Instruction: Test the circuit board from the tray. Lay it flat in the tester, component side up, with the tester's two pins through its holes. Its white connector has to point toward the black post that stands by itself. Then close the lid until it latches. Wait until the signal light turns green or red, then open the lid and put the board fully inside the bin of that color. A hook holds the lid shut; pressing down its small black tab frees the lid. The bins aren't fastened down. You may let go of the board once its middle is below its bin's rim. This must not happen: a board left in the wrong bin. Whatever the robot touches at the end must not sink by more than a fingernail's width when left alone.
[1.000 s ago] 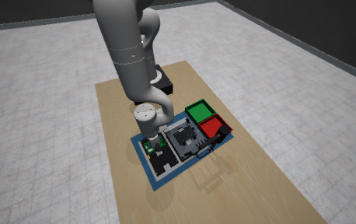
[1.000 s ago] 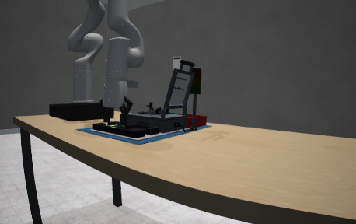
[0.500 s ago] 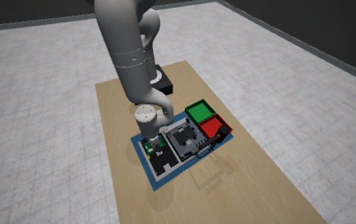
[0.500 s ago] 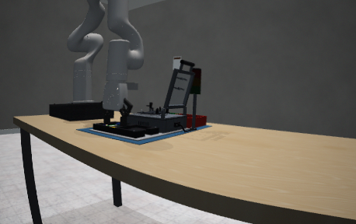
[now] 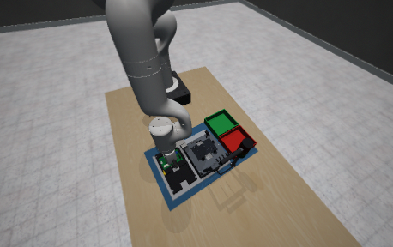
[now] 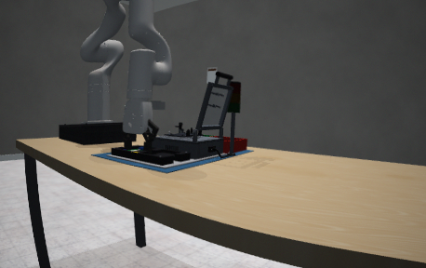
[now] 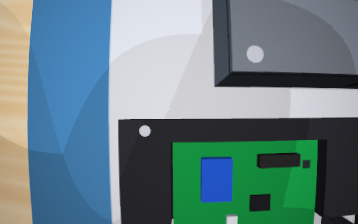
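Green circuit board (image 5: 165,163) (image 7: 245,182): in my black tray (image 5: 178,180) (image 6: 142,155) (image 7: 145,165); the wrist view alone shows its flat blue block (image 7: 216,179).
My black two-fingered gripper (image 5: 173,164) (image 6: 139,145): open, down at the board.
Grey box-shaped tester (image 5: 204,150) (image 6: 189,144) (image 7: 300,37): beside the tray; the exterior view shows its framed lid (image 6: 215,106) raised.
Table (image 5: 148,223) (image 6: 300,186) (image 7: 2,100): pale, grained wood.

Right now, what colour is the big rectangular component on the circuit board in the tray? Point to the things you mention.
Blue, on the green circuit board (image 7: 280,185); the wrist view shows it best.
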`<state>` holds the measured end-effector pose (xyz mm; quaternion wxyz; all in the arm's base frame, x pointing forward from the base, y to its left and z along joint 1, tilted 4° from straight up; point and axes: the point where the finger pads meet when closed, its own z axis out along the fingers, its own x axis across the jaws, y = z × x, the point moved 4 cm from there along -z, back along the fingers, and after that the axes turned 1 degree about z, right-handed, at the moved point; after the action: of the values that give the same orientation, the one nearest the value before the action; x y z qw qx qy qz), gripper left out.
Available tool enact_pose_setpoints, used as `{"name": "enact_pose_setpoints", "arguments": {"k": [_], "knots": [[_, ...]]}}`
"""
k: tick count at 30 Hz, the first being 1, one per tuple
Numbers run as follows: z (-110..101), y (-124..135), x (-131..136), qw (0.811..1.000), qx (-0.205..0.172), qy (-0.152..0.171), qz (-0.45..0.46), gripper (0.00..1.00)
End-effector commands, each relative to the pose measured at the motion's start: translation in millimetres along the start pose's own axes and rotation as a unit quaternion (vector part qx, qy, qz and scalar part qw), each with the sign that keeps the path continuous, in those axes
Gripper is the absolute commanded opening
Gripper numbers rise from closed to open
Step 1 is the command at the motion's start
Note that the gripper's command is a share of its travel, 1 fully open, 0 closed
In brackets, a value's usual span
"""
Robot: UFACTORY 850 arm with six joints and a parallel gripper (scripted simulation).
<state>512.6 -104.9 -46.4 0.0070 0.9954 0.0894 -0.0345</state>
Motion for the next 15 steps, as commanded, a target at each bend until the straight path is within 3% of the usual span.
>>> {"name": "enact_pose_setpoints", "arguments": {"k": [1, 14, 15], "knots": [[-0.6, 0.3, 0.8, 1.000, 0.000, 0.001, 0.000, 0.95], [-0.6, 0.3, 0.8, 1.000, 0.000, 0.001, 0.000, 0.95], [-0.6, 0.3, 0.8, 1.000, 0.000, 0.001, 0.000, 0.89]]}}
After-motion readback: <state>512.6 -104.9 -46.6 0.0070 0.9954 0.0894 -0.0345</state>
